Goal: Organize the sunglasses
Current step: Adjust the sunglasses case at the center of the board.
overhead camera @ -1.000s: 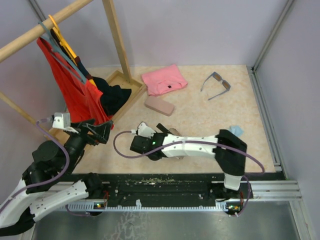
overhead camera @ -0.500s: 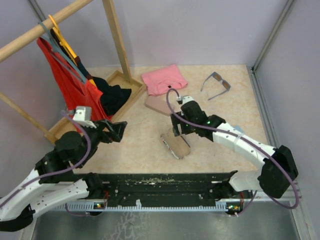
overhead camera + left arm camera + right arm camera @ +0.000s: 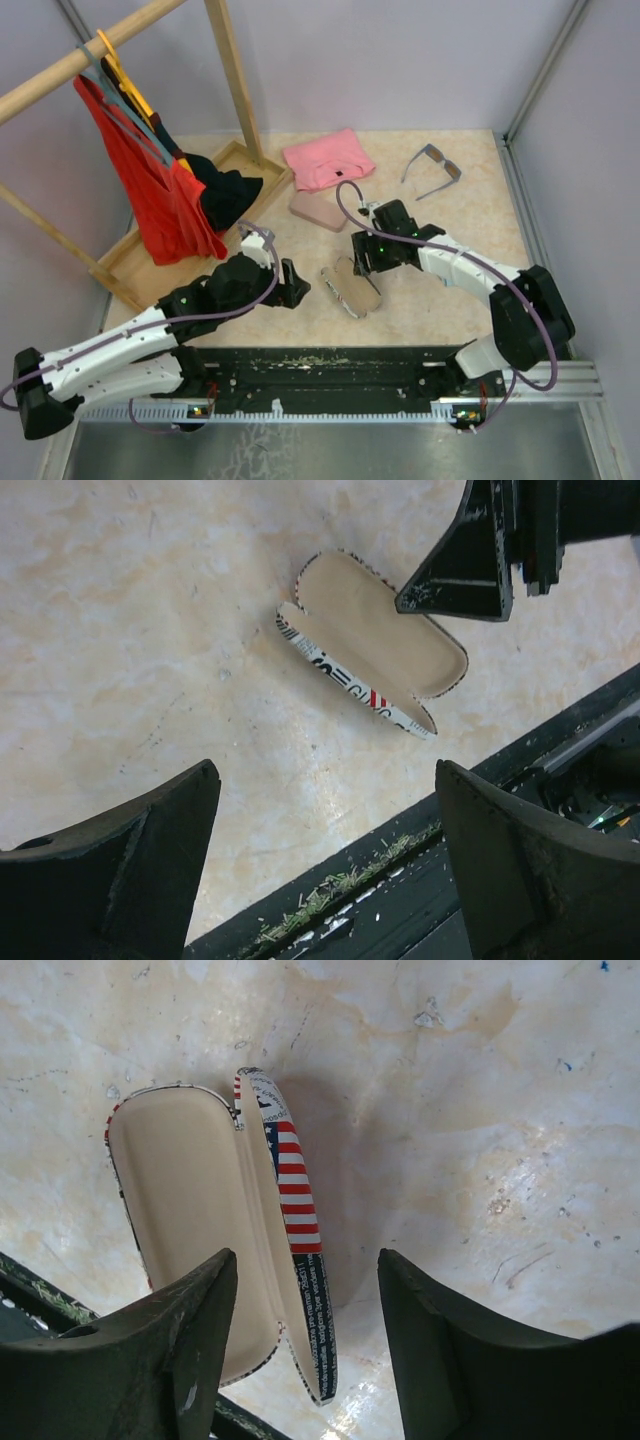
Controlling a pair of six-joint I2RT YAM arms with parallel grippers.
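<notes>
Right pincer [image 3: 305, 1270] spread, nothing between its fingers, hanging over the open flag-patterned case [image 3: 200, 1220]. The case's striped lid edge sits under the gap; contact can't tell. Left pincer [image 3: 325, 780] spread wide, empty, near-left of the same case and aimed at it. The case lies on the desk [image 3: 490, 210], cream lining up, long axis far-left to near-right in the top view. Sunglasses [image 3: 432, 168], grey-blue frame with dark lenses, sit at the far right of the desk, well apart from both pincers. Temples unfolded; the front bar runs far-left to near-right, temples pointing near-left. Pink case [image 3: 318, 210] lies beyond the flag-patterned case, pink cloth [image 3: 328, 160] behind it.
</notes>
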